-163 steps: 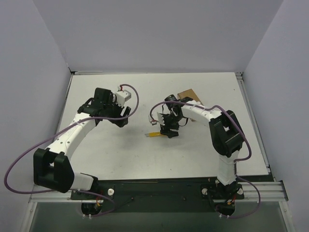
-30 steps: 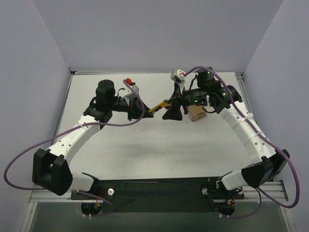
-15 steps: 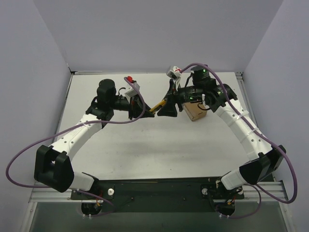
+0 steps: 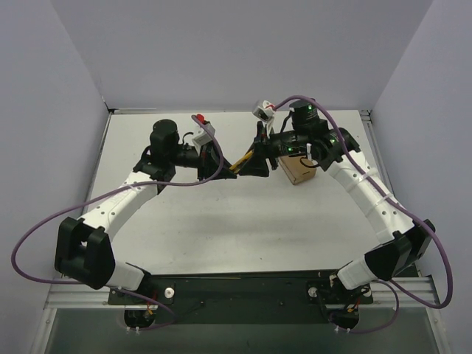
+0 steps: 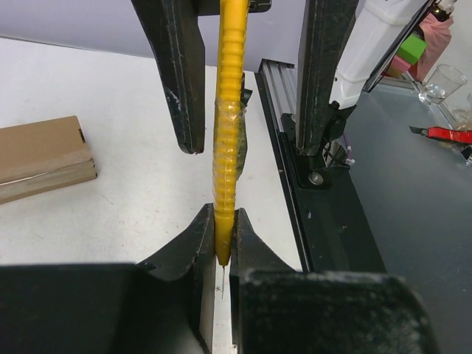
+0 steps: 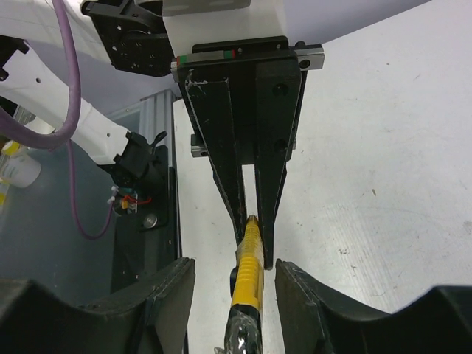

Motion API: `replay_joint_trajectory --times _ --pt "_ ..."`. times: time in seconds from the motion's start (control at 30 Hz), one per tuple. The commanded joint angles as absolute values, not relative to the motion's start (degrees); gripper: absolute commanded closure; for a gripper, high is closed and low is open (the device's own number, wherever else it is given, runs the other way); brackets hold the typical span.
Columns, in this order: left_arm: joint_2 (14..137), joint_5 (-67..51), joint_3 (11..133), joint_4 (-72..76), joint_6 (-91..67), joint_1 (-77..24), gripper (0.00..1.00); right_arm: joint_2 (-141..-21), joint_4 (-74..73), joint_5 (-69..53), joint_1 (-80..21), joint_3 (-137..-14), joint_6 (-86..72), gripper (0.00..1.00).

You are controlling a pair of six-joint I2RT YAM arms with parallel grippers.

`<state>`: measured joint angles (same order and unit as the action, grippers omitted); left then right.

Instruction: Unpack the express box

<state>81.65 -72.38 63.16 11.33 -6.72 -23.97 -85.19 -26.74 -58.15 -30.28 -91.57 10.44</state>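
The white table carries everything, and over its far half the left arm and the right arm reach toward each other, so that their wrists meet near the middle, raised off the surface. The express box, plain brown cardboard, sits on the table just under and beside the right arm's wrist, toward the far right of centre; the left wrist view shows its lid lying flat. It is touched by neither tool. Between the two wrists a slim yellow utility knife hangs in the air, slanting from one tool to the other. The left tool is clamped on the narrow end of the knife, its two black fingers pressed against the yellow body from both sides. The right tool stands with its fingers wide apart, one on each side of the knife's other end, with a gap showing on both sides
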Motion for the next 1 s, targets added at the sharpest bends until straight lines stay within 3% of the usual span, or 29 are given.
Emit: replay_joint_trajectory --times 0.0,0.37,0.6,0.97 --pt "82.0 -74.1 66.4 15.1 -8.3 -24.5 1.00 -85.7 -24.0 -60.0 -31.1 -93.7 10.7 0.53" --pt "82.9 -74.0 67.1 15.9 -9.2 -25.0 1.00 -86.9 -22.8 -59.5 -32.1 -94.3 9.6 0.64" --pt "83.1 -73.1 67.2 18.5 -12.5 -24.3 1.00 -86.4 -22.8 -58.9 -32.1 -93.3 9.8 0.59" --pt "84.5 -72.4 67.7 22.9 -18.5 -23.7 1.00 -86.5 -22.6 -58.4 -32.2 -93.6 10.8 0.70"
